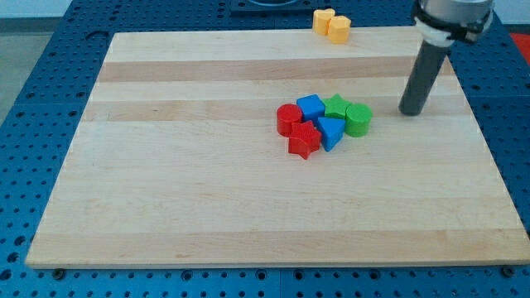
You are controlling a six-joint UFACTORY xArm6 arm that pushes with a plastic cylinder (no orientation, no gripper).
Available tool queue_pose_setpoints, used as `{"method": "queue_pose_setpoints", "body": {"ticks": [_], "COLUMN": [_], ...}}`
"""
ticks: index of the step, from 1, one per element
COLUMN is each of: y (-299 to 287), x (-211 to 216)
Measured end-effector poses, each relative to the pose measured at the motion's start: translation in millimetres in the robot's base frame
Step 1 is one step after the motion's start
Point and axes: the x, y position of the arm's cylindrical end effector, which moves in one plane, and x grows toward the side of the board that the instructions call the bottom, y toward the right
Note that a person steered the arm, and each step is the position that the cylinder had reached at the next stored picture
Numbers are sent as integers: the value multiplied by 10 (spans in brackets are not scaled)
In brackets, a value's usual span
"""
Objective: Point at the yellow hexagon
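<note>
My tip (411,112) sits on the bench (207,207) at the view's right, just beside the green cylinder (358,119) and well apart from the yellow hexagon (339,28) at the top edge. There's no gripper here, only a rod, so nothing spread or pinching. The risk: the hexagon touches another yellow block (322,20), so an overshoot could nudge both off the edge, and a leftward drift could clip the cluster of red, blue and green blocks. No writing or labels are readable
</note>
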Motion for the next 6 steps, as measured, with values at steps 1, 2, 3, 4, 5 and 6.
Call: {"method": "queue_pose_setpoints", "body": {"ticks": [1,2,3,4,5,6], "y": [494,1071,1235,1166,1166,919], "x": [-661,-1160,-1821,-1855,-1855,-1852]}}
